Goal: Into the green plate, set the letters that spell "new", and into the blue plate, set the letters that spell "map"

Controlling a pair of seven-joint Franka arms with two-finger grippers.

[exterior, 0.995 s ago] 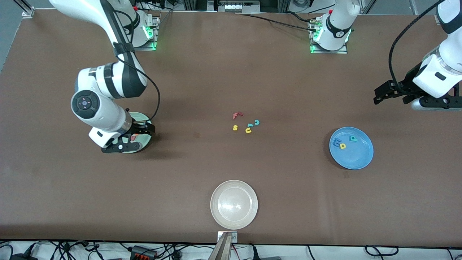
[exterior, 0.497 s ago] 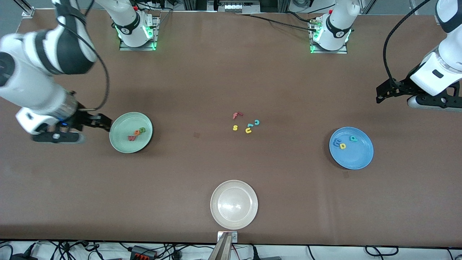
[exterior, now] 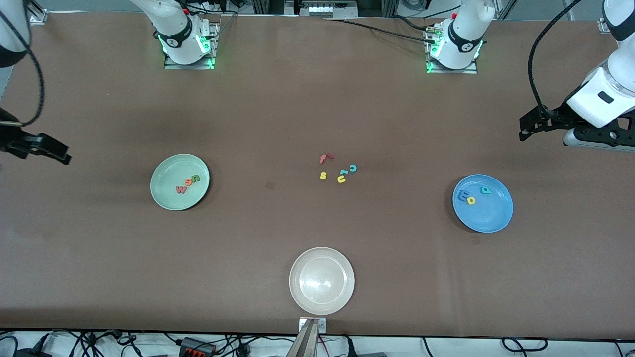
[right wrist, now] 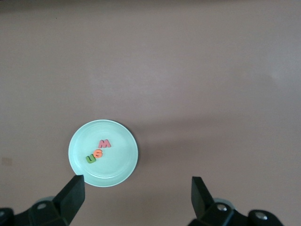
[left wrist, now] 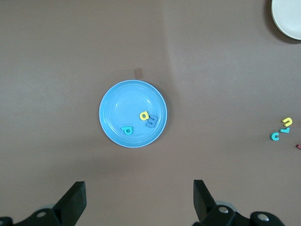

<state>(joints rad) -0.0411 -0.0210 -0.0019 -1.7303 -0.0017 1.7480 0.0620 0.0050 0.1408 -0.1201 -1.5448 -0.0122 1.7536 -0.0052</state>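
Note:
The green plate (exterior: 171, 171) holds the olive "n" (exterior: 196, 178), orange "e" (exterior: 188, 181) and red-pink "w" (exterior: 180, 189). In the right wrist view the same plate (right wrist: 108, 172) shows the "w" (right wrist: 105, 143), "e" (right wrist: 98, 153) and "n" (right wrist: 91, 158). The blue plate (exterior: 488, 215) holds the blue "m" (exterior: 462, 196), yellow "a" (exterior: 471, 200) and teal "p" (exterior: 485, 190). The left wrist view also shows it (left wrist: 122, 103). My right gripper (exterior: 57, 151) hangs open and empty over the table's edge at the right arm's end. My left gripper (exterior: 525, 130) hangs open and empty over the left arm's end.
A cream-white plate (exterior: 321, 280) stands empty near the front edge. In the table's middle lie loose letters: a red "f" (exterior: 325, 158), a yellow "s" (exterior: 323, 175), a yellow "u" (exterior: 341, 179) and a teal "c" (exterior: 352, 168).
My right arm has swung up and away from over the green plate toward the right arm's end, uncovering the three letters in it. The left gripper has shifted only slightly.

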